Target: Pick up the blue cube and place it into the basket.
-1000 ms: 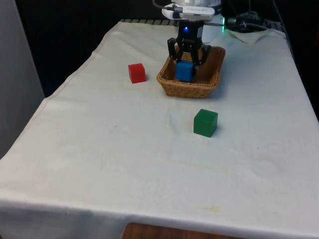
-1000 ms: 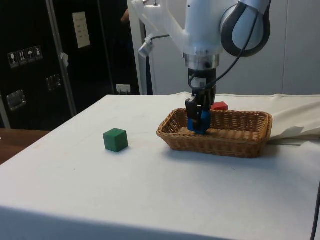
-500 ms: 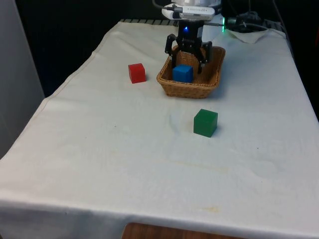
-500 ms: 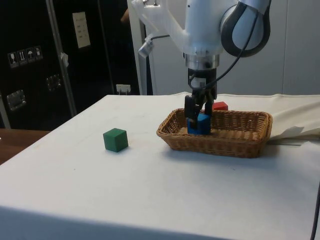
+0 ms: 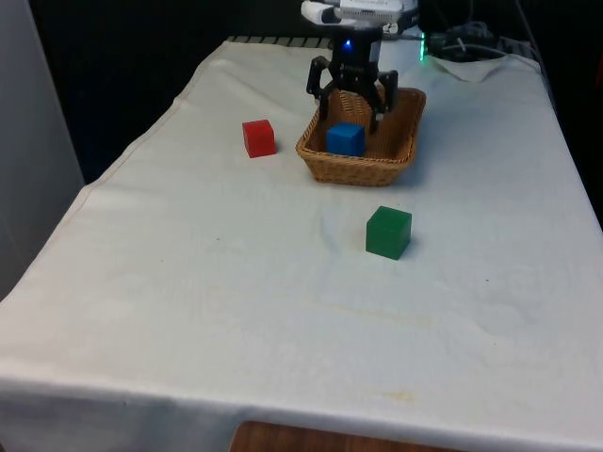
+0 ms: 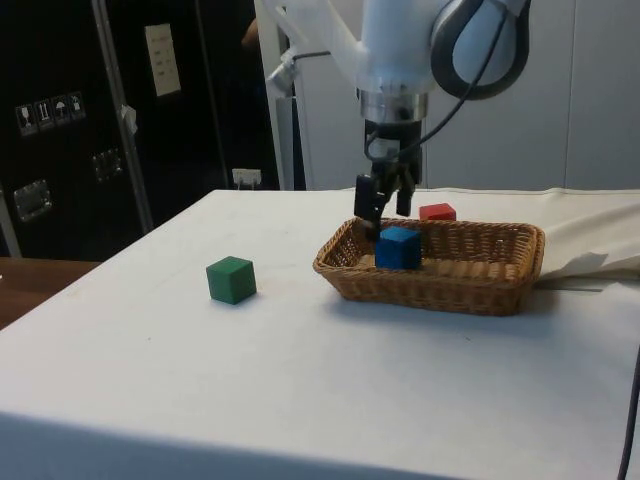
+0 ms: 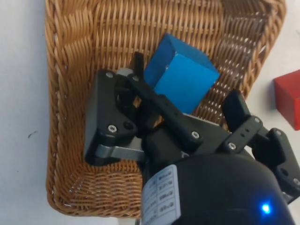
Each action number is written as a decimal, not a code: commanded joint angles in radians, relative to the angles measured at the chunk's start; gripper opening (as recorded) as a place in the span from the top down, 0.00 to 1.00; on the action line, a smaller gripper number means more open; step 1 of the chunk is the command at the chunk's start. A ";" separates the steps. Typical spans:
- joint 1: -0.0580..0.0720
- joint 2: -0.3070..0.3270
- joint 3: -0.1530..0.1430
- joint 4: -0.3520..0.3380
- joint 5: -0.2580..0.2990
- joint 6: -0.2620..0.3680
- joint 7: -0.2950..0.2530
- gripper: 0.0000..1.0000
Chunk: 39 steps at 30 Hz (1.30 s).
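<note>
With the small blue cube (image 5: 346, 138) resting inside the woven wicker basket (image 5: 400, 151), apparently a little tilted, the black two-finger gripper (image 5: 350, 102) hangs spread and empty just above it, best lifted straight up, clear of the basket's rim.

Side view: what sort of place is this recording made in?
Probably a lab or test room, not a home: a cloth-covered table holding just a basket and plain coloured cubes such as the green cube, with dark cabinets bearing labels behind.
</note>
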 commanded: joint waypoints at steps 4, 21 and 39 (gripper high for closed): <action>-0.001 -0.010 -0.001 0.008 0.000 -0.009 -0.001 0.00; 0.008 -0.073 -0.001 0.084 0.056 -0.094 -0.044 0.00; 0.007 -0.089 -0.002 0.175 0.072 -0.153 -0.056 0.00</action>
